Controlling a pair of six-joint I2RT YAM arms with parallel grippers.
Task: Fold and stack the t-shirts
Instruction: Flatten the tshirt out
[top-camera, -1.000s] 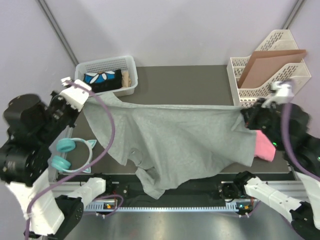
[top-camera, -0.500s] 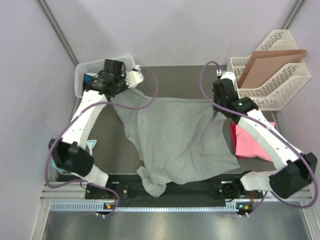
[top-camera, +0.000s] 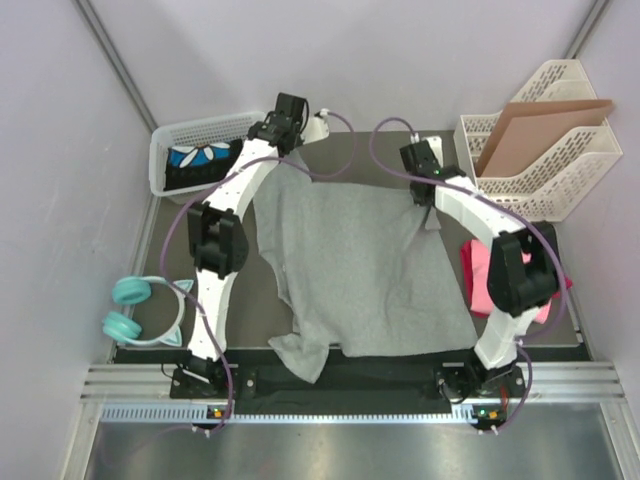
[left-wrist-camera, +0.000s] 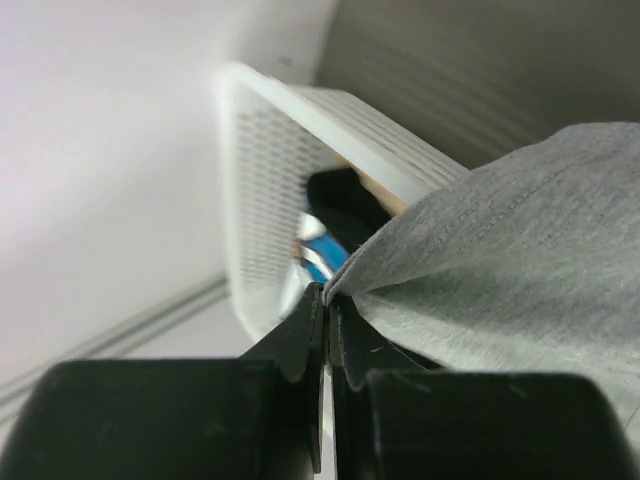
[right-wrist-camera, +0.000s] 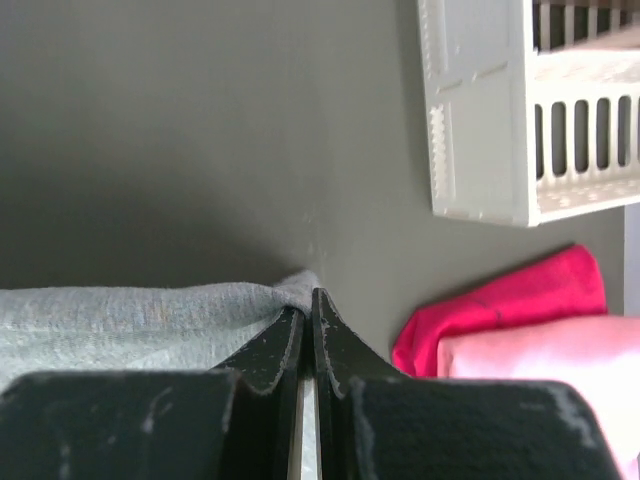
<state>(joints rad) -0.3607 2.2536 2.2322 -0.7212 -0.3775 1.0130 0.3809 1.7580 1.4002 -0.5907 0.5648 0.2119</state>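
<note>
Right now the grey t-shirt (top-camera: 365, 265) lies spread over the middle of the table (top-camera: 375, 150) in the top view. It is mostly flat, w/ some wrinkles. Its lower-left part is bunched and reaches the black rail at the bottom of the frame.

Both upper corners are pinched. The left gripper (left-wrist-camera: 327, 295) has its jaws pressed together on the upper-left corner; in the left wrist view the cloth fans out to the right of the tips. The right gripper (right-wrist-camera: 307, 300) is likewise clamped narrow on a fold of grey hem at the upper-right corner, w/ the cloth running off to the left in the right wrist view.

Just right of the grey tee, at mid-right of the top view, sit the magenta t-shirt (right-wrist-camera: 505, 300) and the pink t-shirt (right-wrist-camera: 545, 355). They are bunched together and touching, partly behind the right arm.

Further out:
- A white basket (top-camera: 165, 165) at upper left holds dark and blue items.
- A white file tray (top-camera: 560, 195) at upper right holds a cardboard sheet (top-camera: 535, 125).
- Teal headphones (top-camera: 140, 310) lie at lower left, off the grey cloth.
</note>
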